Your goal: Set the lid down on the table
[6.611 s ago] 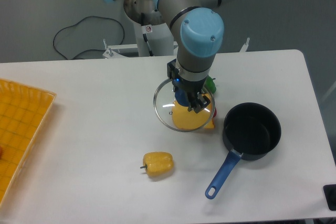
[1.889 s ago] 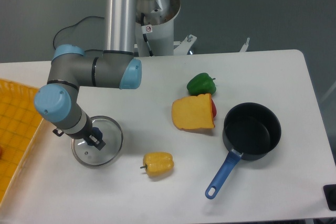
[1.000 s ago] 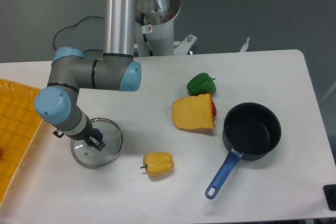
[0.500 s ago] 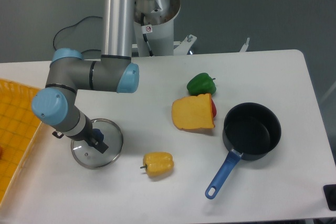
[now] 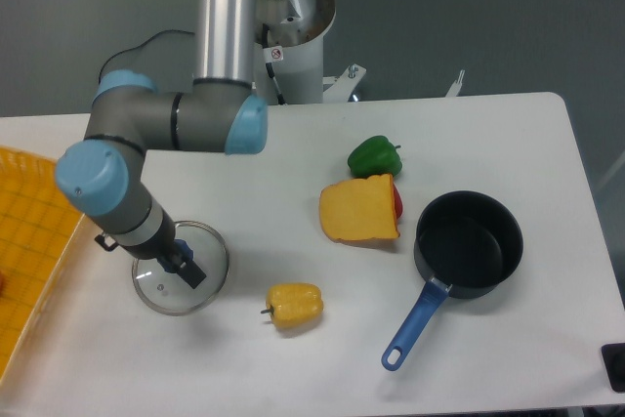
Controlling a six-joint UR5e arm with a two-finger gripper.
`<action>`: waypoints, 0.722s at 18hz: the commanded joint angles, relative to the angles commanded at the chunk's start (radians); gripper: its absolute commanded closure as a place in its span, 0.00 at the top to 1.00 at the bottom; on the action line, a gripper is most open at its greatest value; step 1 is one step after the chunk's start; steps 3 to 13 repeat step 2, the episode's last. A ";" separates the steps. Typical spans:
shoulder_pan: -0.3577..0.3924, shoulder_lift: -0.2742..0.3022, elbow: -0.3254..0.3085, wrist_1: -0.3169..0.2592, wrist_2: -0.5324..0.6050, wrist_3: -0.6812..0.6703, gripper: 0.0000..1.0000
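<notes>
The round glass lid (image 5: 156, 289) with a thin metal rim lies flat on the white table (image 5: 293, 368) at the front left. My gripper (image 5: 187, 268) hangs over the lid's middle, right at the dark knob, which its dark fingers mostly hide. The fingers are wide open and the lid rests on the tabletop by itself. The arm's wrist (image 5: 107, 187) stands up and to the left of the lid.
A yellow gridded tray (image 5: 29, 231) sits at the left edge, close to the lid. A yellow pepper (image 5: 294, 306) lies just right of the lid. A green pepper (image 5: 375, 156), a yellow wedge (image 5: 359, 210) and a black pot (image 5: 469, 241) with a blue handle are further right.
The lid was carried from above the yellow wedge to the front left and set down. In the last half second the wrist has risen while the lid stayed put.
</notes>
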 joint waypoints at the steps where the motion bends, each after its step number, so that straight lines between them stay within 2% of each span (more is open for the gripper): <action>1: 0.032 0.025 -0.002 -0.011 -0.004 0.023 1.00; 2: 0.049 0.046 0.000 -0.015 -0.008 0.036 1.00; 13: 0.049 0.046 0.000 -0.015 -0.008 0.036 1.00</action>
